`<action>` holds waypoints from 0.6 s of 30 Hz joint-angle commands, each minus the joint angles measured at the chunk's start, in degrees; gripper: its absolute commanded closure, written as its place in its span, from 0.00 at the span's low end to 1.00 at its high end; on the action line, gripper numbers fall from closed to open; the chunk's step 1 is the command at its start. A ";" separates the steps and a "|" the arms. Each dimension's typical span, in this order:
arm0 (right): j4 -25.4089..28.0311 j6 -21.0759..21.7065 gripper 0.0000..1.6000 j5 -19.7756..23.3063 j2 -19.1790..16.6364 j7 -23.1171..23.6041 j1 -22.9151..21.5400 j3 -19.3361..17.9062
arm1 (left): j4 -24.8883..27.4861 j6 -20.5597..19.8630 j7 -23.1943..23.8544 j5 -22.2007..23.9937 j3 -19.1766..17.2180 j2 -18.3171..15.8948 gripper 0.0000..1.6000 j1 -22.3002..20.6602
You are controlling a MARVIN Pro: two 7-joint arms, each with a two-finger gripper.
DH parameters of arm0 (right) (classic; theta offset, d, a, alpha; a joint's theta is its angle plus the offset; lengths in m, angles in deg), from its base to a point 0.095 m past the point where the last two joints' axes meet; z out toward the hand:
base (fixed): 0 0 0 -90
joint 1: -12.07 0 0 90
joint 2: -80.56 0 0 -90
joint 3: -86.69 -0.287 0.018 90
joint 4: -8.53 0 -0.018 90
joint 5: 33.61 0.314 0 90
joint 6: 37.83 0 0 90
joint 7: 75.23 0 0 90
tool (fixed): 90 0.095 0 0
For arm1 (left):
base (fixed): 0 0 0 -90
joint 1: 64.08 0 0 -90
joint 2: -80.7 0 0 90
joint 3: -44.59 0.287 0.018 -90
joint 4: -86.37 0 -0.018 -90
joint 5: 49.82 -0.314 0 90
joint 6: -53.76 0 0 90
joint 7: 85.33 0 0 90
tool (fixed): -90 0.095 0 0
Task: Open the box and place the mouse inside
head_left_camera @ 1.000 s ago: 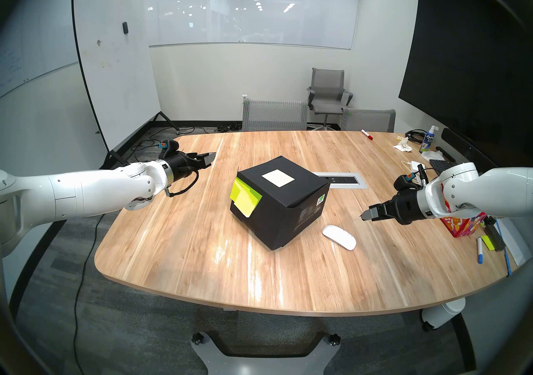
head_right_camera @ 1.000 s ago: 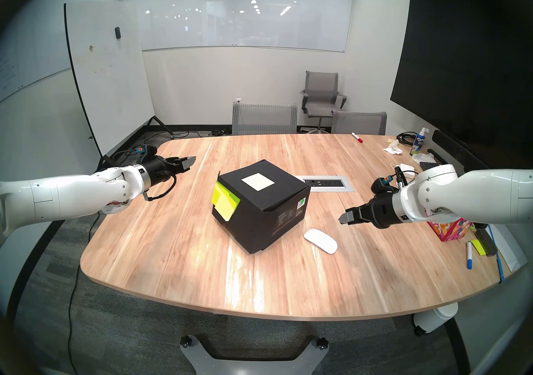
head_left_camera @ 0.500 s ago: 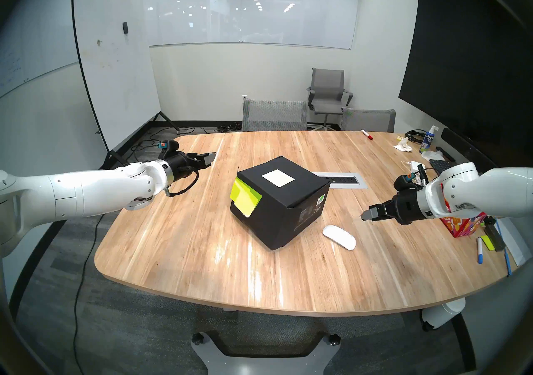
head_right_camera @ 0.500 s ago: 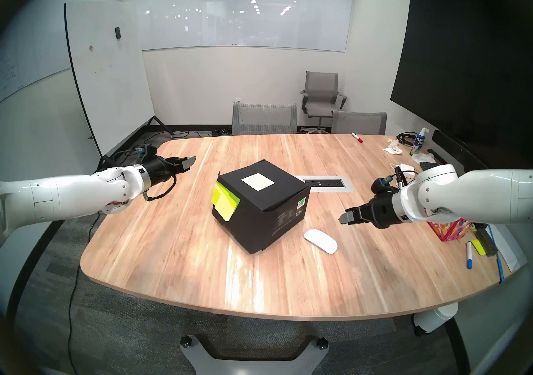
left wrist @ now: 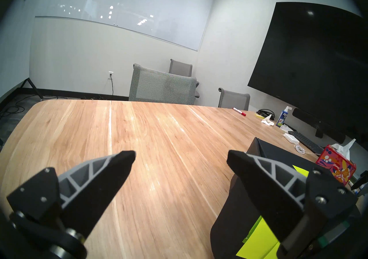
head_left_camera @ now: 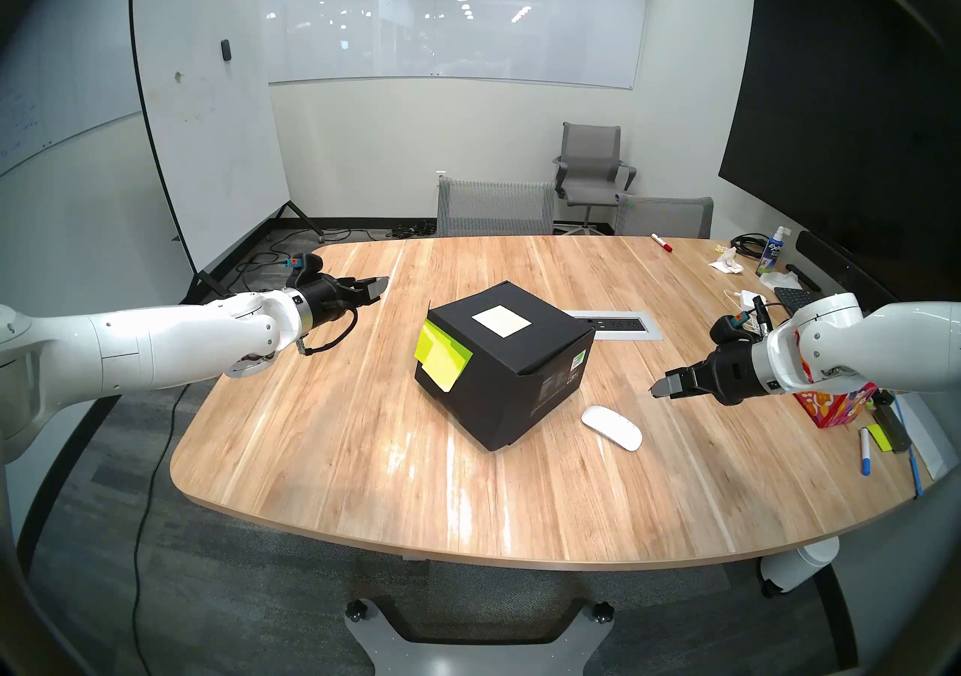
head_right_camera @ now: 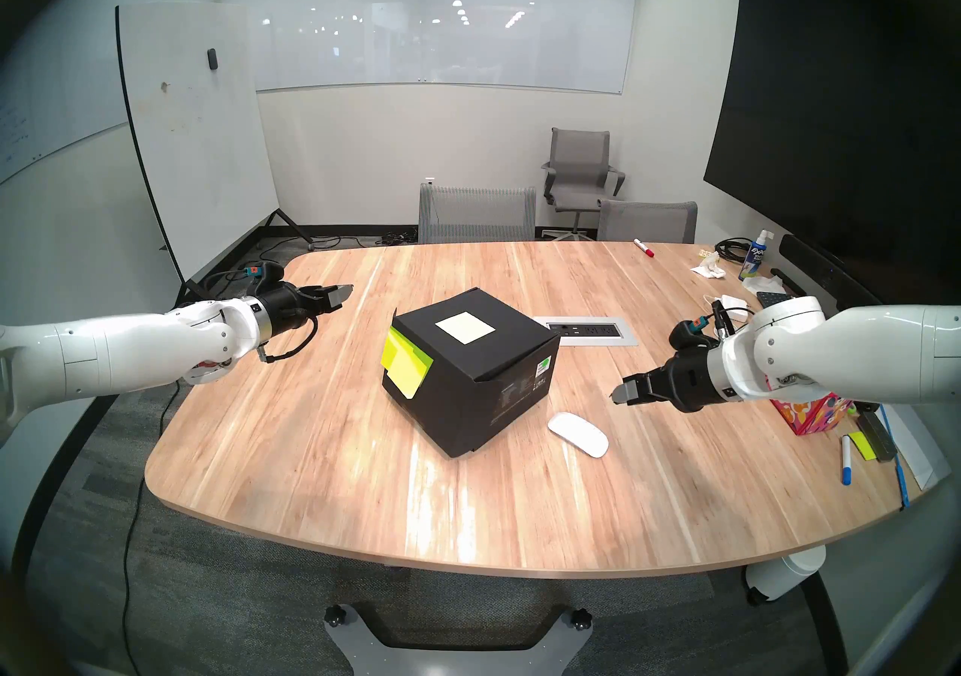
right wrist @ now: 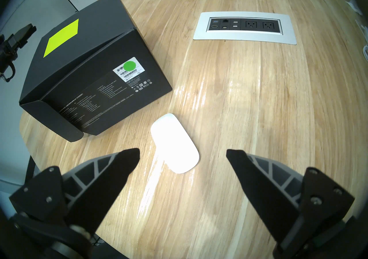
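The black box (head_left_camera: pixel 507 363) (head_right_camera: pixel 470 368) (right wrist: pixel 89 73) stands closed in the middle of the wooden table, with yellow-green sticky notes (head_left_camera: pixel 442 355) on its left flap and a pale square label on top. The white mouse (head_left_camera: pixel 611 428) (head_right_camera: pixel 578 434) (right wrist: pixel 175 143) lies flat on the table just right of the box. My right gripper (head_left_camera: pixel 661 387) (right wrist: pixel 182 154) hovers open a little above and to the right of the mouse, holding nothing. My left gripper (head_left_camera: pixel 378 286) (left wrist: pixel 181 156) is open and empty over the table's left part, well left of the box (left wrist: pixel 249 202).
A silver power outlet panel (head_left_camera: pixel 619 325) (right wrist: pixel 245 28) is set into the table behind the box. At the right edge are a red floral tissue box (head_left_camera: pixel 832 407), markers (head_left_camera: pixel 865 451), a white adapter (head_left_camera: pixel 749 298), a keyboard and a spray bottle (head_left_camera: pixel 772 251). Chairs stand beyond the far edge.
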 commanded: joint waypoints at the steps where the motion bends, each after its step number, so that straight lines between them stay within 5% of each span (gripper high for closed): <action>1: 0.10 -0.06 0.00 -0.08 0.09 -0.12 -0.69 -0.41 | -3.34 -3.53 3.40 0.38 -1.04 1.57 0.00 -2.20; 18: 0.06 -0.07 0.00 -0.07 0.12 -0.07 -0.65 -0.42 | -16.50 -14.61 20.02 0.13 -1.72 6.30 0.00 -3.16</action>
